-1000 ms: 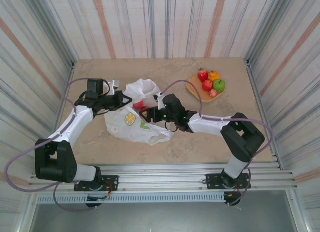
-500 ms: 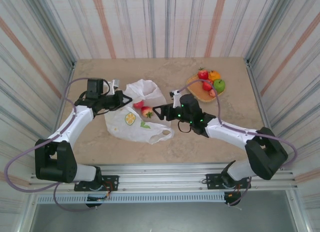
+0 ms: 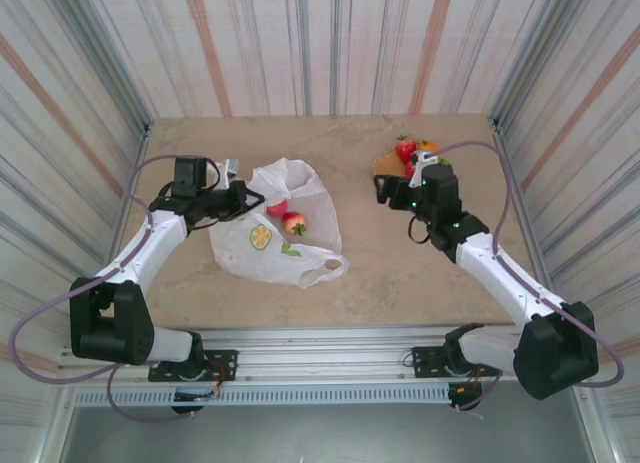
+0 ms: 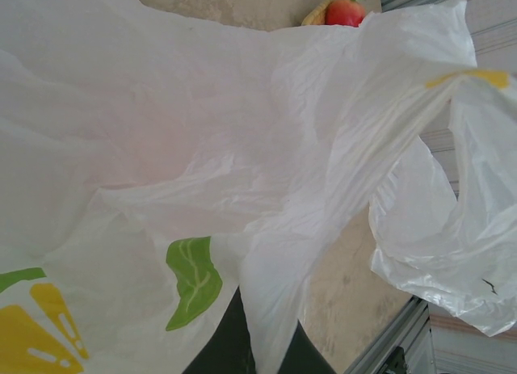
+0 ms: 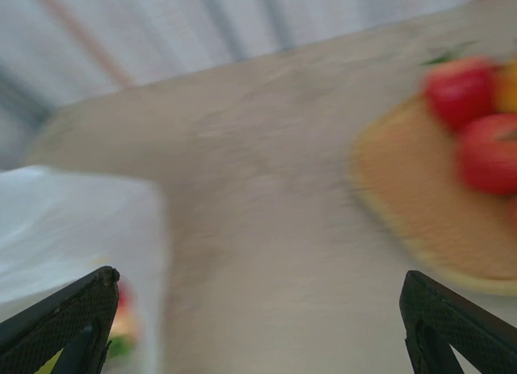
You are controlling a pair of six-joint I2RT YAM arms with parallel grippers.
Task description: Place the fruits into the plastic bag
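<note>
The white plastic bag with lemon and leaf prints lies left of centre, its mouth held up. My left gripper is shut on the bag's edge, and in the left wrist view the film runs between its dark fingers. Two fruits lie inside the bag: a peach and a red one. My right gripper is open and empty just left of the tan tray. The blurred right wrist view has its gripper above bare table, with red fruits on the tray.
More fruits sit on the tray at the back right, among them a strawberry and an orange. Striped walls close in the table on three sides. Bare tabletop lies between bag and tray. A metal rail runs along the near edge.
My right arm has swung from the bag's mouth back to the right, up to the tray. The peach it carried now lies in the bag. The left arm has held still.
</note>
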